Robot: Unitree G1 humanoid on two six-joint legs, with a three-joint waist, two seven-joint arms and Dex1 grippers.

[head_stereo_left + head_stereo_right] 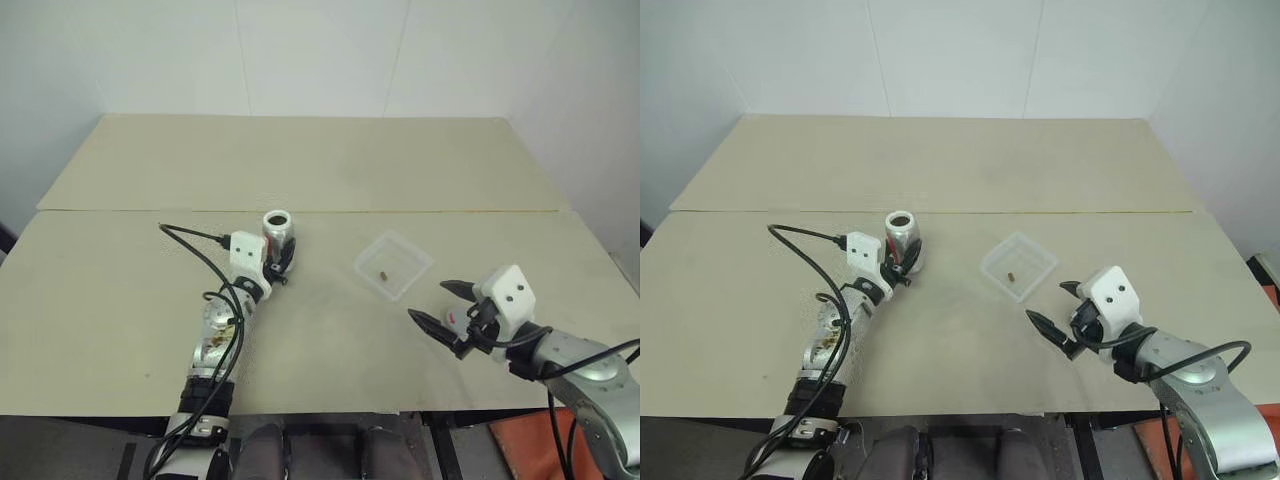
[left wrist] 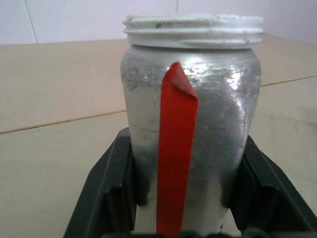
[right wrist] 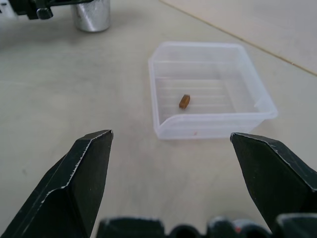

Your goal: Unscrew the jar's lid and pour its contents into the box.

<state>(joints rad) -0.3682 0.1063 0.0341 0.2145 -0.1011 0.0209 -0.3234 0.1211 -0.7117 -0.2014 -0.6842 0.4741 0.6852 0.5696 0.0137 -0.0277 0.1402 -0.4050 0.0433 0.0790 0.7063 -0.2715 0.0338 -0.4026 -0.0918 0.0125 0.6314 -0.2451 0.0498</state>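
The silver-grey jar [image 1: 278,225] with a red stripe [image 2: 176,148] stands upright left of the table's centre, its white threaded mouth open and uncapped. My left gripper [image 1: 279,255] is shut on the jar's lower body, a black finger [image 2: 106,193] on each side. The lid is on the table under my right gripper. The box [image 1: 365,262], a clear shallow tray, lies right of the jar with the contents [image 3: 184,101], a small brown pellet, on its floor. My right gripper [image 1: 427,300] hovers open and empty near the table's front right, pointing at the box.
The tan table [image 1: 300,160] is made of two boards with a seam [image 1: 420,211] running across behind the jar and box. A black cable [image 1: 190,235] loops from my left wrist over the table beside the jar.
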